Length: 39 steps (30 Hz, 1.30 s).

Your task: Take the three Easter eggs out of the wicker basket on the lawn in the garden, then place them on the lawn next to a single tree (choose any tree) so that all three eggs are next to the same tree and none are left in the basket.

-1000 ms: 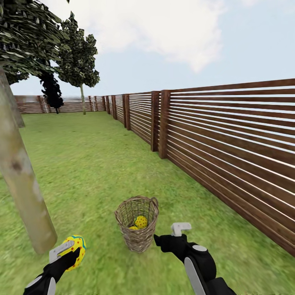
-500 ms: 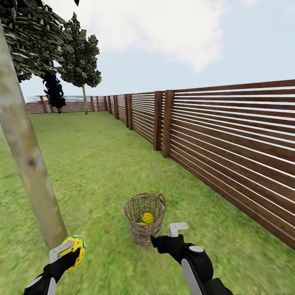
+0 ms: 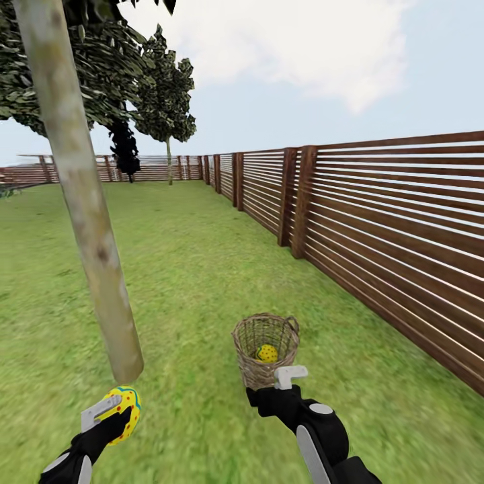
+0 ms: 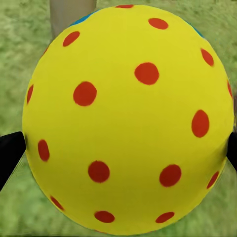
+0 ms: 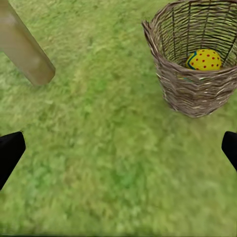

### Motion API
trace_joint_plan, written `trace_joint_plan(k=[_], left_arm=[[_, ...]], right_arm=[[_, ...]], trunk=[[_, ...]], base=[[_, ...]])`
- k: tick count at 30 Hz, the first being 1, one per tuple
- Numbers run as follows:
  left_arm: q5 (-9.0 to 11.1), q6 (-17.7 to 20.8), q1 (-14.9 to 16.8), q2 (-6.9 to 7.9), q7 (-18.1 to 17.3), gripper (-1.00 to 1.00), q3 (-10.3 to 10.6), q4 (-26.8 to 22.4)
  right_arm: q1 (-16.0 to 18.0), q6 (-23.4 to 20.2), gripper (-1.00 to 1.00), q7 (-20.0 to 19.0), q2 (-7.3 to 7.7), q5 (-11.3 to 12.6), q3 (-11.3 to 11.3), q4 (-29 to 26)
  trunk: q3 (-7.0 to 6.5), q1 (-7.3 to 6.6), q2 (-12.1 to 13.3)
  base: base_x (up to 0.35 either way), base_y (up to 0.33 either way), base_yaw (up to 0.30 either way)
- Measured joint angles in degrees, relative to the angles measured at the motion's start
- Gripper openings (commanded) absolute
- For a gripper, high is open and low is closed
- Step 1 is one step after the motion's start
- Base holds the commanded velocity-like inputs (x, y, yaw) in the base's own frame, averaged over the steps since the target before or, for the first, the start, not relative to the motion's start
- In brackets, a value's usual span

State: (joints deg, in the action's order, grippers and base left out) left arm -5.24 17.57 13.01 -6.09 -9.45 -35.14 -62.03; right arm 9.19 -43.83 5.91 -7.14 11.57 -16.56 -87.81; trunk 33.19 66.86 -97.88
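My left gripper [image 3: 115, 418] is shut on a yellow Easter egg [image 3: 125, 411] with red dots, held low over the lawn [image 3: 188, 282] just short of the foot of a pale tree trunk [image 3: 94, 228]. The left wrist view has the egg [image 4: 128, 118] close up, with the trunk [image 4: 71, 10] behind it. The wicker basket [image 3: 250, 368] stands upright on the grass right of the tree, with an egg [image 3: 267, 353] inside. My right gripper [image 3: 275, 386] is open and empty just in front of the basket [image 5: 197, 94]. Through its rim the right wrist view looks at the egg [image 5: 204, 59].
A dark brown slat fence [image 3: 390, 222] runs along the right side and across the far end of the garden. Another leafy tree [image 3: 168, 101] and a black tree [image 3: 124, 148] stand far back. The trunk's base [image 5: 22, 47] is about a basket's width left of the basket.
The whole view has shifted: trunk, basket and fence now sit further right in the picture, so the camera turned or moved. Both grippers kept their places and states.
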Motion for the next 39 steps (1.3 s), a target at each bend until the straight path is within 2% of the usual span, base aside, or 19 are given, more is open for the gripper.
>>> trace_joint_plan(k=[6,13,28,33,39], left_arm=[[0.05,-0.16,0.01,0.17,0.51,-1.0,0.01,2.5],[0.02,-0.17,0.09,0.16,0.75,-1.0,0.02,2.84],[0.08,-0.11,0.09,0.16,0.83,-1.0,-0.05,2.89],[0.07,-0.09,0.09,0.26,0.87,-1.0,-0.06,4.33],[0.17,-0.16,0.2,0.38,4.72,-1.0,-0.14,6.73]], right_arm=[[0.0,0.0,1.0,0.0,0.01,-0.02,0.03,0.0],[0.0,-0.01,1.0,0.0,0.0,-0.03,0.0,0.06],[0.0,0.0,1.0,0.0,0.01,0.0,0.0,0.09],[0.0,0.0,1.0,0.0,0.01,-0.02,-0.03,0.09],[0.0,0.0,1.0,0.0,0.03,0.01,-0.05,0.09]], trunk=[[0.22,0.0,0.0],[0.47,0.0,0.0],[1.01,0.0,0.0],[1.19,0.0,0.0],[1.41,-0.01,0.0]], base=[[0.0,-0.021,0.268],[0.012,-0.156,0.268],[0.001,0.026,0.268],[0.0,0.0,0.268],[0.044,0.0,0.268]])
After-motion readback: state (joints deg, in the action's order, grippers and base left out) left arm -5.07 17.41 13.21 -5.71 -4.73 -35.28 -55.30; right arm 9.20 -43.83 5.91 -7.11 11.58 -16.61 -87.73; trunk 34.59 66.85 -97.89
